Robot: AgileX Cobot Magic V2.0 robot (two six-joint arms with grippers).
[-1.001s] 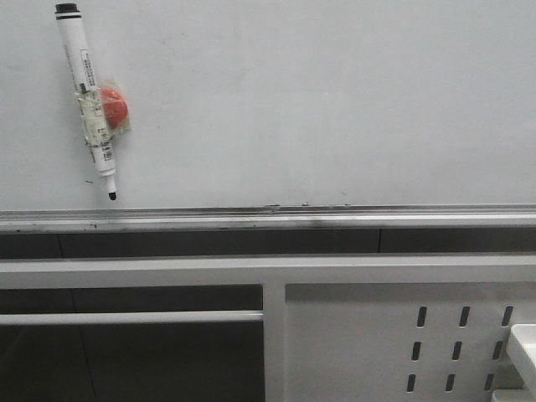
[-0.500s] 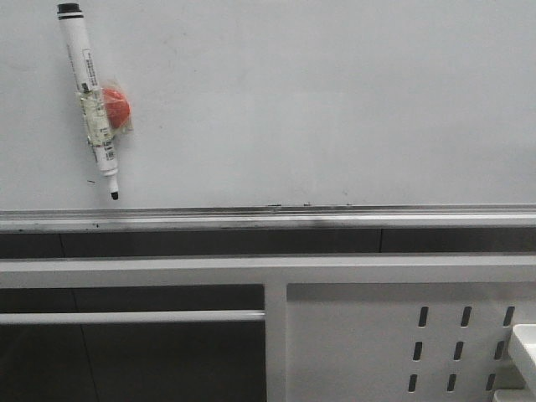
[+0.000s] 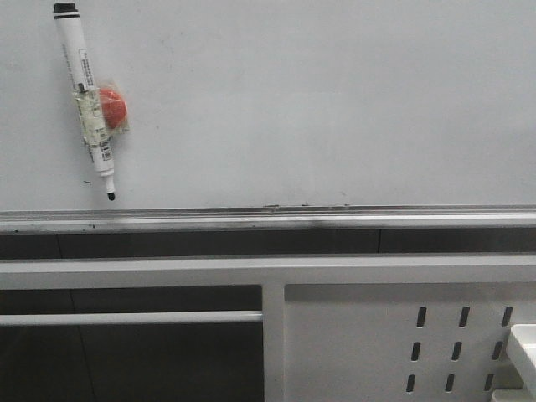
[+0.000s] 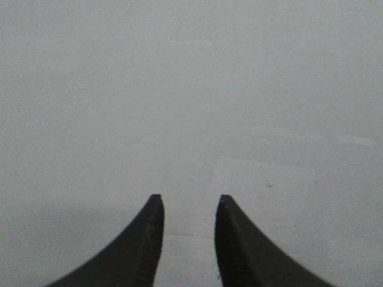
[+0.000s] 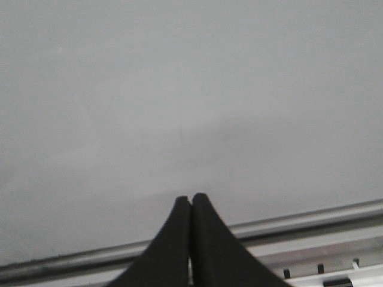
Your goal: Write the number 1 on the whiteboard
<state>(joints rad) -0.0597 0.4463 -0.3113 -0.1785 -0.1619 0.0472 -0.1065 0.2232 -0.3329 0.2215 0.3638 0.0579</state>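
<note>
The whiteboard (image 3: pixel 318 100) fills the upper front view, with its silver ledge (image 3: pixel 268 219) along the lower edge. A white marker pen (image 3: pixel 84 96) with a black tip hangs on it at the upper left, taped to a red magnet (image 3: pixel 113 107). No stroke of the number 1 shows on the board. Neither gripper shows in the front view. My left gripper (image 4: pixel 188 198) is open and empty, facing the bare whiteboard (image 4: pixel 191 89). My right gripper (image 5: pixel 191 198) is shut and empty, facing the whiteboard (image 5: pixel 191 89) just above the ledge (image 5: pixel 299 224).
Below the ledge run a white frame bar (image 3: pixel 268 270) and a white perforated metal panel (image 3: pixel 402 343). A white box corner (image 3: pixel 523 343) sits at the lower right. Small dark specks (image 3: pixel 306 203) lie near the board's lower edge.
The front view wobbles slightly, so the marker and magnet appear to shift a few pixels. Nothing else has moved.
</note>
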